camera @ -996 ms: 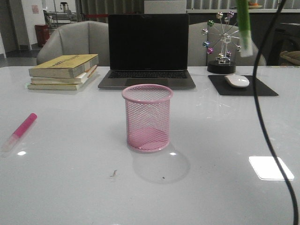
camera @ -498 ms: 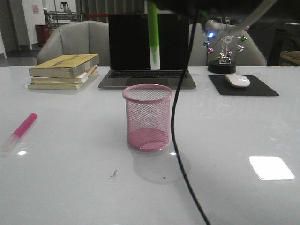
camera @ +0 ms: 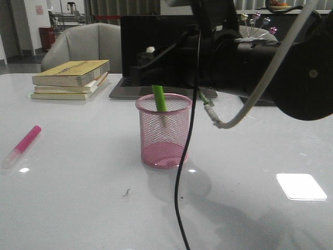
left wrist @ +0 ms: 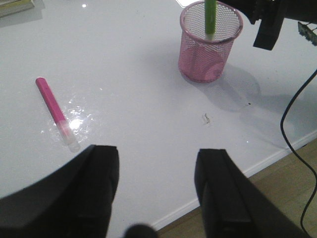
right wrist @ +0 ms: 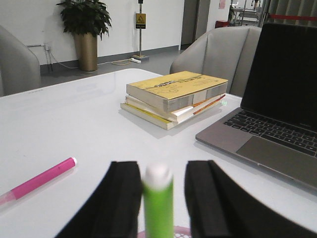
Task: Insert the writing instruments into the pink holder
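The pink holder (camera: 164, 130) stands mid-table. The green marker (camera: 158, 98) leans inside it, its whitish lower end behind the mesh and its top above the rim. My right gripper (camera: 156, 78) hovers just over the cup; in the right wrist view its fingers (right wrist: 124, 198) stand apart, and the marker (right wrist: 158, 208) rises between them with a gap on one side, above the holder's rim (right wrist: 181, 232). The magenta marker (camera: 23, 145) lies flat at the far left. My left gripper (left wrist: 156, 153) is open and holds nothing, high above the table's front part, away from the magenta marker (left wrist: 52, 104) and the holder (left wrist: 210, 47).
A stack of books (camera: 70, 78) and a laptop (camera: 135, 41) sit behind the holder. My right arm (camera: 270, 62) spans the back right, and its black cable (camera: 182, 198) hangs down in front of the cup. A ferris-wheel ornament (camera: 255, 20) shows above the arm.
My right arm swung in from the upper right and came down over the holder. The green marker went from hanging high above the cup to standing inside it.
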Robot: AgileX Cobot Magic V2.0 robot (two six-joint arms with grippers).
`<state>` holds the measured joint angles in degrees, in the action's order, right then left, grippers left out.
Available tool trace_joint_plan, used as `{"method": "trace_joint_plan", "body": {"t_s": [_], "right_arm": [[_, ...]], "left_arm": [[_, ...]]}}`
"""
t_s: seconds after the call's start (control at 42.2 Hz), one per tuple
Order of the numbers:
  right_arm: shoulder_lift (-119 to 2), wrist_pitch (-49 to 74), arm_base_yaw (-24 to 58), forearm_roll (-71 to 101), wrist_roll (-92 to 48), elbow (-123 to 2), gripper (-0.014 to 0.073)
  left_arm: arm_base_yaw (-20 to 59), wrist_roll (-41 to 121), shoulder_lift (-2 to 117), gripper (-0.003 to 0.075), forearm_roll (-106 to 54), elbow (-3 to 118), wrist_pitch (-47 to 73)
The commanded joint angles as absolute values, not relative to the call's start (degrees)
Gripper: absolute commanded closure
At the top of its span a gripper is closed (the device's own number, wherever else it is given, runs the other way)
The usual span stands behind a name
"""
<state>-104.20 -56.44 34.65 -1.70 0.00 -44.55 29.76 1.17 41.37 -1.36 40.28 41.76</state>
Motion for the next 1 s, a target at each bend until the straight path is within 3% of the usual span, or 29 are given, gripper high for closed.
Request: {"method": "trace_joint_plan", "body": {"t_s": [0.0, 0.142, 0.427, 0.545, 0.759, 0.972], "right_arm": [[-101.0, -60.1, 34.7, -1.7, -0.4, -46.0, 0.0120], [-94.6, -49.1, 34.7, -0.7, -0.4, -46.1, 0.0114], [-74.1, -3.4, 34.7, -0.4, -0.4, -47.7, 0.0114], [-66.8, 8.9, 34.7, -0.4, -0.4, -47.7, 0.0118], [-56.8, 25.1, 34.7, -0.4, -0.4, -46.5, 0.0118], [-48.7, 30.3, 34.7, -0.4, -0.4, -40.9, 0.0118]], "left_arm": [[30.2, 1.2, 41.5, 0.0318, -2.0, 41.8, 38.0], [30.2, 1.2, 41.5, 0.0318, -2.0, 41.8, 38.0], [30.2, 1.2, 41.5, 0.0318, -2.0, 41.8, 38.0], [30.2, 1.2, 41.5, 0.0318, -2.0, 41.8, 38.0], [30.2, 1.2, 41.5, 0.0318, -2.0, 41.8, 38.0], [30.2, 1.2, 41.5, 0.0318, -2.0, 41.8, 38.0]]}}
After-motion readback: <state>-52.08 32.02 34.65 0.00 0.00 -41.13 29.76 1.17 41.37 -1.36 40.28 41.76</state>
